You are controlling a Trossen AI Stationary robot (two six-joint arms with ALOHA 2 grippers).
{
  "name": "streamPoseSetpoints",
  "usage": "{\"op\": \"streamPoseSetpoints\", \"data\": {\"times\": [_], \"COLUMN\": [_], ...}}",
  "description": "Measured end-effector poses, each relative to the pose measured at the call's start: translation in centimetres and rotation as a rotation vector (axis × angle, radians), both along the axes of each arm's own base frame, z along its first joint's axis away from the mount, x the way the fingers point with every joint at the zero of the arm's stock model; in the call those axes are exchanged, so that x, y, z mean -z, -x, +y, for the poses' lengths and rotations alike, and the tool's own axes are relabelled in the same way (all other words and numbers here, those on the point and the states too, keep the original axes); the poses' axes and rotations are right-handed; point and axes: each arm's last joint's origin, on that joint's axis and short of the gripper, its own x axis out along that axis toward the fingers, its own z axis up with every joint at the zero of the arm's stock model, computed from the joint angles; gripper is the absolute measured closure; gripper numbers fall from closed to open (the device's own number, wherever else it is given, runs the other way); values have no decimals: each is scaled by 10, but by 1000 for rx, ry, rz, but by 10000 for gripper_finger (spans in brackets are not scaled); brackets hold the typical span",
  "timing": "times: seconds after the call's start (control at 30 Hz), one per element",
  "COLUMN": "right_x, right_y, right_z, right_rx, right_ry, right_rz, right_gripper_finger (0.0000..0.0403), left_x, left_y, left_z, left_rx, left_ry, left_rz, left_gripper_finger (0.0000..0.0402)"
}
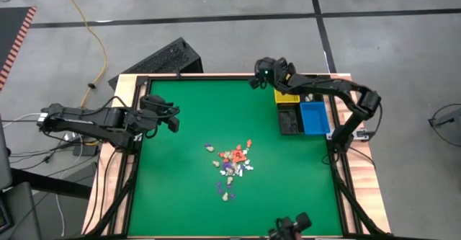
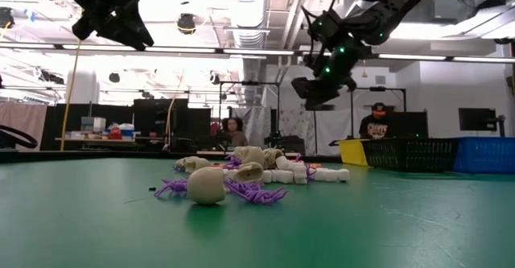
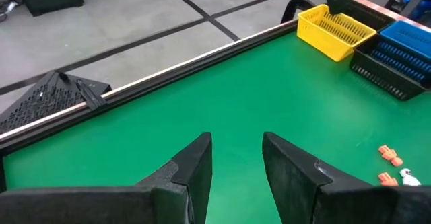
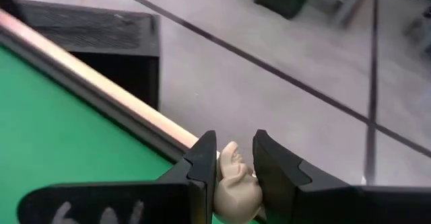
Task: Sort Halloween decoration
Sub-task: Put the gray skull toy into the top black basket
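We see the left claw (image 1: pixel 171 117) by the desk's (image 1: pixel 180 189) left edge, its fingers apart and holding nothing. The little Halloween decorations (image 1: pixel 231 164) lie piled mid-desk. At the far edge, beside the yellow bin (image 1: pixel 286 96), the right claw (image 4: pixel 234 177) pinches a cream skull trinket (image 4: pixel 236 183).

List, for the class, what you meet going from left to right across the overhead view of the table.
Left gripper → pile of small decorations → right gripper → yellow bin → blue bin.
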Motion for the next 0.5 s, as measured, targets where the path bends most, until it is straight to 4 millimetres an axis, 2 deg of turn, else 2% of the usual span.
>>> {"op": "streamPoseSetpoints", "data": {"times": [0.33,0.5], "right_x": [6,-14], "right_y": [20,29], "right_z": [-16,-8], "right_rx": [91,62], "right_ry": [-58,-26], "right_rz": [48,62], "right_gripper_finger": [301,301], "left_x": [3,3], "left_y": [2,2], "left_z": [0,0], "left_rx": [8,3], "left_ry": [22,11], "left_rz": [29,33], "left_gripper_finger": [280,280]}}
